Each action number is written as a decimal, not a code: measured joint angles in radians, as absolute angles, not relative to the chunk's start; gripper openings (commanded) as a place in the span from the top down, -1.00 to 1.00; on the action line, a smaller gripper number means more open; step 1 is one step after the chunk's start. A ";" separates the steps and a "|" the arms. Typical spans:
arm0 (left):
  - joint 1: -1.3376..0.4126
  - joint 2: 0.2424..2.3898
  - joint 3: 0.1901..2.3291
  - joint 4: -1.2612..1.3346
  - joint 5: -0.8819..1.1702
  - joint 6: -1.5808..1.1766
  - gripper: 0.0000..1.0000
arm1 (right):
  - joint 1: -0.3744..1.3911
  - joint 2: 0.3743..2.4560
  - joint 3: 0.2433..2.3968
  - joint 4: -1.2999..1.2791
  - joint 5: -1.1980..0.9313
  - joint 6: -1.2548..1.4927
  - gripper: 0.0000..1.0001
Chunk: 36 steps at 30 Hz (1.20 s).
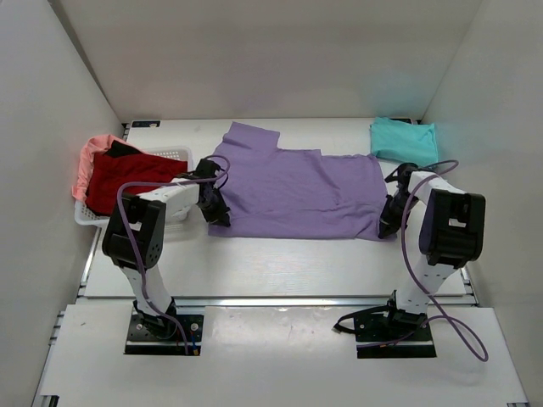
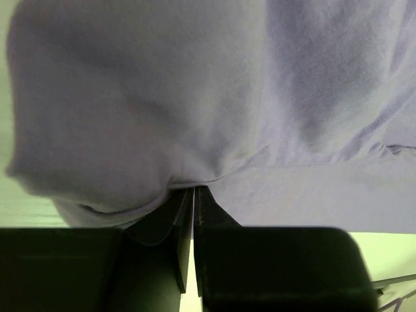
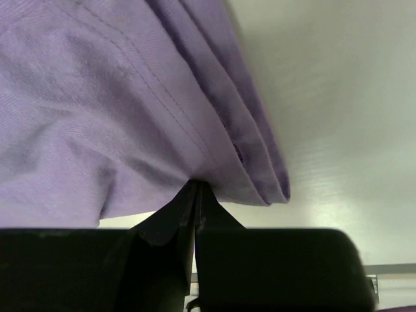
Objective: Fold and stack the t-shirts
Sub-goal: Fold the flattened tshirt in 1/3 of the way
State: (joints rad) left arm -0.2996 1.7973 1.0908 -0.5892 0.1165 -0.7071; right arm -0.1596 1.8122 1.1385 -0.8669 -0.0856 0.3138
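A large lavender-purple t-shirt (image 1: 297, 191) lies spread across the middle of the table. My left gripper (image 1: 219, 214) is shut on its near left corner; the left wrist view shows the cloth (image 2: 162, 97) pinched at the fingertips (image 2: 194, 190). My right gripper (image 1: 387, 224) is shut on its near right corner, where the hem (image 3: 130, 117) bunches at the fingertips (image 3: 197, 185). A teal t-shirt (image 1: 405, 140) lies folded at the back right. A red t-shirt (image 1: 123, 178) and a salmon-pink one (image 1: 87, 157) lie in the basket at the left.
A white lattice basket (image 1: 174, 155) stands at the left edge, close to my left arm. White walls enclose the table on three sides. A metal rail (image 1: 280, 300) crosses the near edge in front of the arm bases.
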 measured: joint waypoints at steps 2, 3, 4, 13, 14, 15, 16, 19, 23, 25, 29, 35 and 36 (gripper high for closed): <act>-0.307 1.798 1.091 -0.589 0.114 -0.707 0.65 | -0.159 1.796 1.118 -0.868 -0.077 0.313 1.00; -0.311 1.800 1.091 -0.587 0.114 -0.707 0.65 | -0.159 1.787 1.106 -0.867 -0.072 0.314 0.99; -0.314 1.802 1.089 -0.583 0.113 -0.708 0.65 | -0.159 1.779 1.096 -0.867 -0.067 0.314 1.00; -0.301 1.748 1.007 -0.517 0.115 -0.721 0.82 | -0.233 1.665 0.957 -0.887 -0.025 0.311 1.00; -0.300 1.736 0.993 -0.516 0.112 -0.721 0.82 | -0.246 1.654 0.945 -0.892 -0.019 0.309 1.00; -0.299 1.723 0.977 -0.515 0.112 -0.722 0.83 | -0.257 1.643 0.934 -0.896 -0.011 0.306 1.00; -0.297 1.705 0.956 -0.510 0.112 -0.717 0.84 | -0.270 1.628 0.918 -0.898 -0.005 0.303 1.00; -0.297 1.651 0.901 -0.524 0.111 -0.714 0.85 | -0.285 1.596 0.887 -0.912 0.010 0.293 1.00; -0.310 1.606 0.868 -0.577 0.102 -0.707 0.70 | -0.289 1.589 0.871 -0.928 0.016 0.282 0.99; -0.321 1.596 0.866 -0.605 0.097 -0.704 0.64 | -0.286 1.586 0.871 -0.932 0.016 0.277 0.99; -0.340 1.589 0.916 -0.659 0.099 -0.694 0.56 | -0.262 1.553 0.910 -0.975 0.017 0.277 1.00; -0.346 1.589 1.072 -0.644 0.140 -0.688 0.53 | -0.208 1.478 1.053 -0.988 0.007 0.277 0.94; -0.345 1.590 1.094 -0.644 0.144 -0.688 0.55 | -0.210 1.458 1.062 -0.990 0.006 0.276 0.92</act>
State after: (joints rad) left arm -0.3447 1.5902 1.0939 -0.6441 0.1444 -0.6880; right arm -0.2100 1.4578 1.0622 -0.9901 0.0063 0.2764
